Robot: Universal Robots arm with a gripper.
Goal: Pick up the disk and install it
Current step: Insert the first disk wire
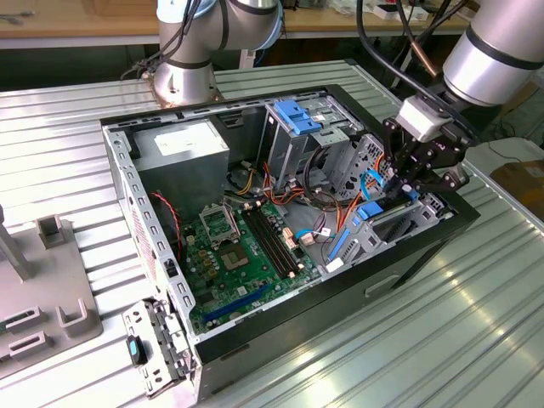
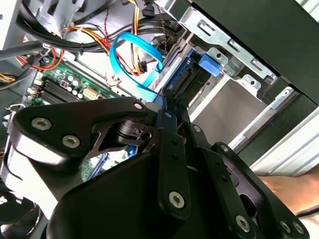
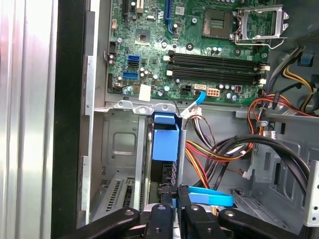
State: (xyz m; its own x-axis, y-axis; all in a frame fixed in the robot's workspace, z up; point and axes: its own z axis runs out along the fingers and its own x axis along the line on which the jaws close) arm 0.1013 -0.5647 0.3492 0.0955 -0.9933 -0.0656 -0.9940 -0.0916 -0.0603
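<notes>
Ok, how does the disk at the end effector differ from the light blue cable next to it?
The disk is a flat slab standing on edge in the bay; the cable is a thin ribbon, curving loosely. The end effector grips the disk; the cable lies free beside it. The disk's blue is deeper, the cable's paler. Both sit inside the case.
</notes>
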